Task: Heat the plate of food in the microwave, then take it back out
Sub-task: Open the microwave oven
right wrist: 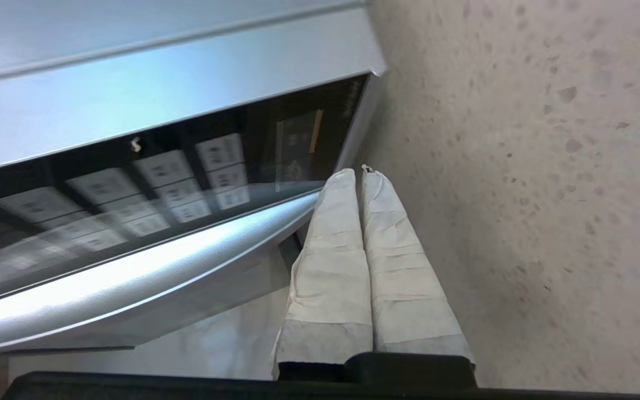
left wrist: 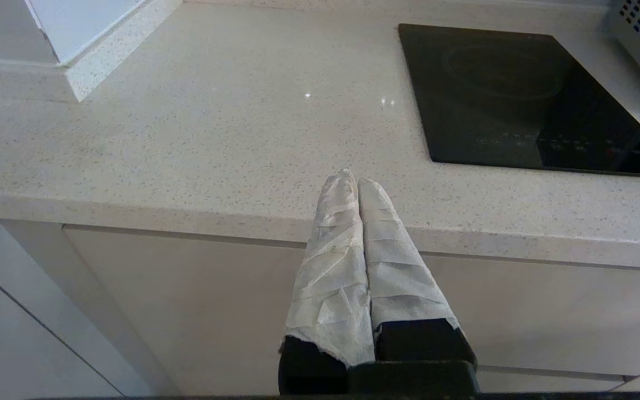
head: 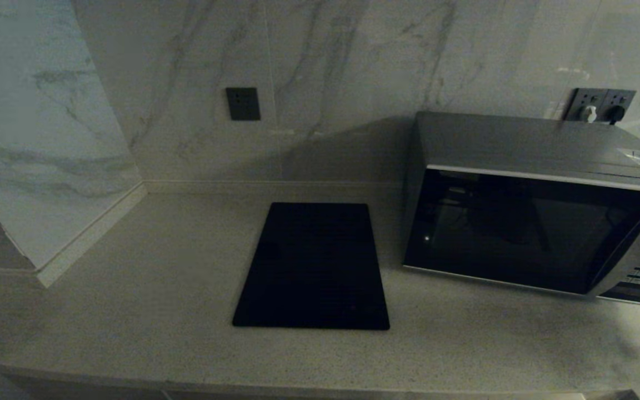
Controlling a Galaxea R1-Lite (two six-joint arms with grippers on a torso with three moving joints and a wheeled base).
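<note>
Nearest, left gripper (left wrist: 358, 182) hanging at the bench (head: 131, 311) front edge, wrapped jaws pressed together, gripping nothing. Right gripper (right wrist: 360, 173) low at the microwave's button panel (right wrist: 131, 189) corner, jaws together too, empty. Mid-frame in the head view, flat black slab (head: 314, 266) lying on the bench. Right of it, microwave (head: 531, 222) with door closed. Plate of food nowhere visible. Farther back, marble wall (head: 325, 66) with sockets (head: 600, 105).
</note>
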